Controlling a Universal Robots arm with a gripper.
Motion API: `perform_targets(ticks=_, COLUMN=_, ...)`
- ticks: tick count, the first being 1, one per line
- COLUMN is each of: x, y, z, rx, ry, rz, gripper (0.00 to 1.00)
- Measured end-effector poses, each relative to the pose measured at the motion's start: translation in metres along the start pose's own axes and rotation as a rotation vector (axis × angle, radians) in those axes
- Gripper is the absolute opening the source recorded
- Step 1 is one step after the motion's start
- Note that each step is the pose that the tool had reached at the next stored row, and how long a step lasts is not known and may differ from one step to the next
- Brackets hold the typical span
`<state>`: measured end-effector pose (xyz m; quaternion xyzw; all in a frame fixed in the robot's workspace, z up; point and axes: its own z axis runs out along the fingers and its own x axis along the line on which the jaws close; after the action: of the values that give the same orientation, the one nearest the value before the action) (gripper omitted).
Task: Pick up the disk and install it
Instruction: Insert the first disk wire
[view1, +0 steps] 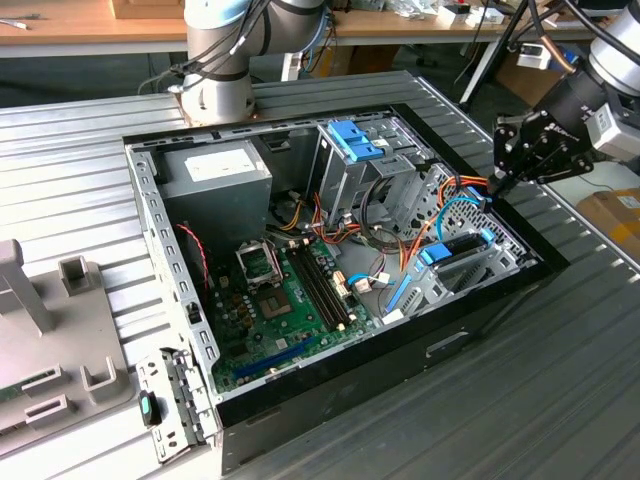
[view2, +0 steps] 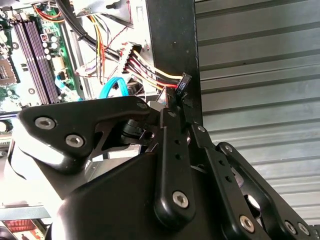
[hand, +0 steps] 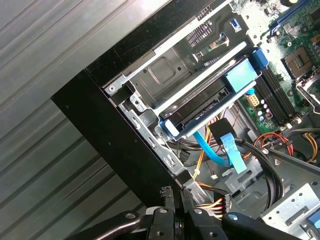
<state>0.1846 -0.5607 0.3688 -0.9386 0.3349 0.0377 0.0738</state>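
Note:
The disk (view1: 462, 245) sits slotted in the metal drive cage at the exterior view's right end of the open computer case, framed by its blue carrier (view1: 440, 254). In the first wrist view the disk (hand: 205, 107) shows as a dark slab edge under the carrier's blue handle (hand: 240, 77). My gripper (view1: 497, 183) hovers over the case's black side wall just beyond the cage. In both wrist views the gripper (view2: 181, 102) (hand: 175, 197) is shut beside a small black cable connector (view2: 183, 84) with yellow, red and black wires running back into the case.
A grey power supply (view1: 215, 170) fills the case's far corner, with the green motherboard (view1: 290, 300) in front of it. A second cage with a blue bracket (view1: 355, 140) stands at the back. A blue flat cable (hand: 212, 147) hangs by the disk. Grey fixtures (view1: 40, 340) stand left.

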Motion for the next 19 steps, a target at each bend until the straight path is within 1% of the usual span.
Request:
perform_targets(ticks=7, x=-0.0007, y=0.0004, z=-0.0005, rx=0.0000, ry=0.0001, rz=0.000, gripper=0.16)
perform_targets(ticks=8, x=-0.0018, y=0.0013, z=-0.0005, rx=-0.0001, ry=0.0004, rz=0.000, gripper=0.16)
perform_targets(ticks=11, x=-0.0090, y=0.0073, z=-0.0001, rx=0.0007, ry=0.0007, rz=0.003, gripper=0.16)
perform_targets(ticks=12, x=-0.0104, y=0.0086, z=-0.0001, rx=0.0014, ry=0.0017, rz=0.011, gripper=0.16)
perform_targets(ticks=13, x=-0.0104, y=0.0085, z=-0.0001, rx=0.0025, ry=0.0034, rz=0.023, gripper=0.16)
perform_targets(ticks=16, x=-0.0105, y=0.0086, z=0.0000, rx=0.0090, ry=0.0104, rz=0.080, gripper=0.16)
perform_targets(ticks=19, x=-0.0105, y=0.0086, z=-0.0001, rx=0.0144, ry=0.0157, rz=0.126, gripper=0.16)
